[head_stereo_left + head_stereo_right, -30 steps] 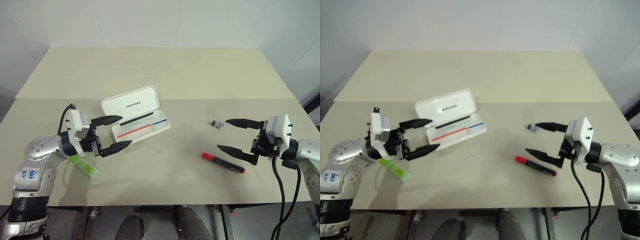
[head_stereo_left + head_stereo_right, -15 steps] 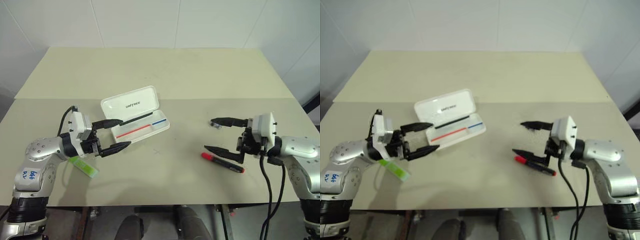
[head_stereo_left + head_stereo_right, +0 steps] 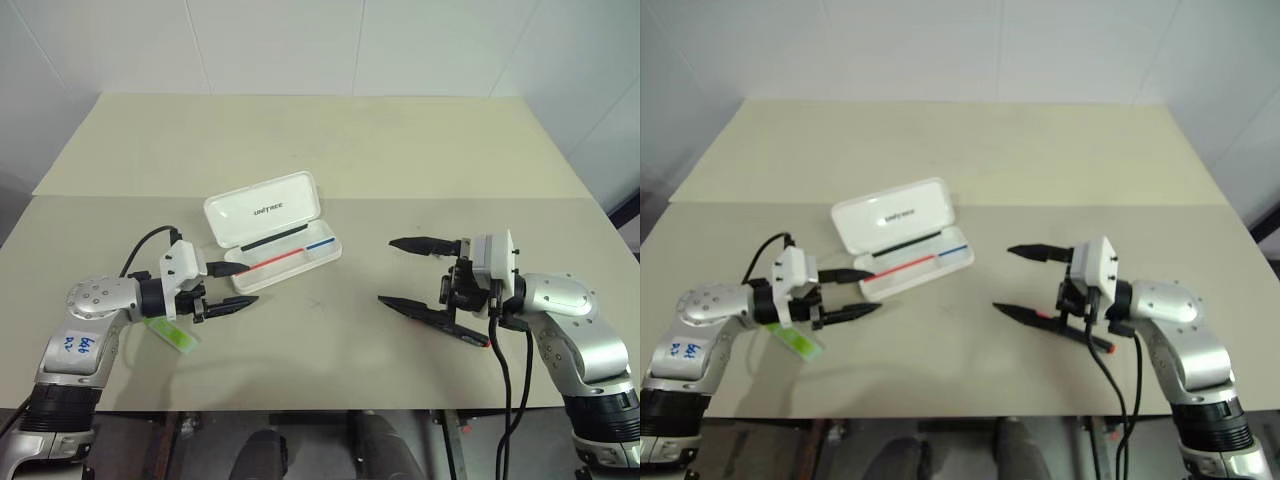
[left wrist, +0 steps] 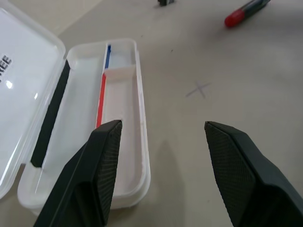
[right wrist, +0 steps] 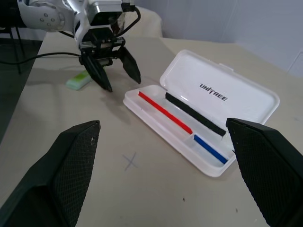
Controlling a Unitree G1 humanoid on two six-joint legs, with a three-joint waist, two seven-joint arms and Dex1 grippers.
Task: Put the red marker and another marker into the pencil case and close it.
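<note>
The white pencil case (image 3: 262,208) lies open at centre left, lid tipped back, tray (image 4: 138,142) holding nothing but its printed red-blue stripe. My left gripper (image 3: 244,284) hovers low just beside the tray's near left end, open, with nothing between its fingers. The lime-green marker (image 3: 171,334) lies flat on the table under my left wrist. The red marker (image 3: 472,336) lies to the right, partly covered by my right gripper's lower finger. My right gripper (image 3: 386,271) points left above it, wide open and holding nothing.
A small dark clip-like bit (image 4: 163,2) lies beyond the red marker (image 4: 241,13). A faint cross mark (image 3: 317,303) sits on the beige table between the two grippers. The table's front edge (image 3: 320,408) runs close below both arms.
My left gripper has sunk toward the table and its fingers have narrowed. My right gripper has slid left, its lower finger now over the red marker.
</note>
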